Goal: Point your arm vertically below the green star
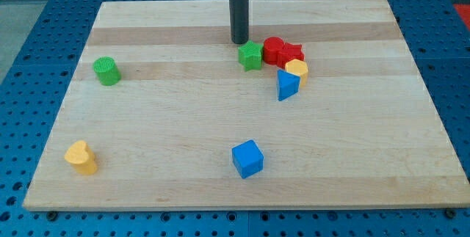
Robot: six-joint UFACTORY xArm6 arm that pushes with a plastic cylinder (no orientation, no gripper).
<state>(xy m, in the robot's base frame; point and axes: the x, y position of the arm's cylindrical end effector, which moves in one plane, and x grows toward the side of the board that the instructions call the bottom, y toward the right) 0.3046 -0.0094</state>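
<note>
The green star (250, 56) sits near the board's top middle, touching a red round block (273, 49). My tip (240, 42) is just above the green star toward the view's top, slightly to its left, very close to it or touching. The dark rod rises straight up from there to the view's top edge.
A red star-like block (291, 52), a yellow block (297, 68) and a blue triangular block (287, 86) cluster right of the green star. A green round block (107, 70) lies at left, a yellow block (81, 157) at bottom left, a blue cube (247, 158) at bottom middle. The wooden board (183, 127) rests on a blue pegboard.
</note>
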